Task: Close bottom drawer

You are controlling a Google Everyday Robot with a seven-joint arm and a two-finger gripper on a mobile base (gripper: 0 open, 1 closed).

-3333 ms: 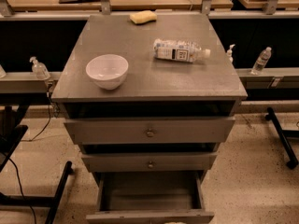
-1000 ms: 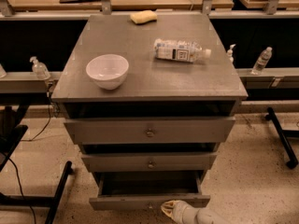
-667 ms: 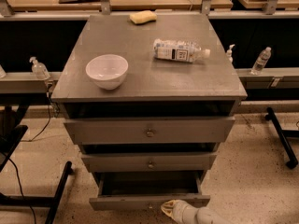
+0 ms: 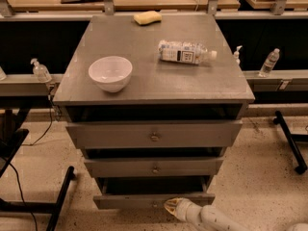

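Three grey drawers face you under one cabinet top point(image 4: 154, 88): the top drawer point(image 4: 192, 134), the middle drawer point(image 4: 192, 167) and, lowest, the bottom drawer point(image 4: 125, 201), whose front stands slightly out from the frame with a dark gap above it. One gripper point(image 4: 175, 207), white, sits at the bottom edge of your view, its tip just beside the lower right part of the bottom drawer's front; it is pressed together. On the top you have a white bowl point(image 4: 110, 73) near the front left corner, a plastic bottle point(image 4: 185, 52) on its side toward the right edge, and a yellow sponge point(image 4: 147, 17) at the back edge.
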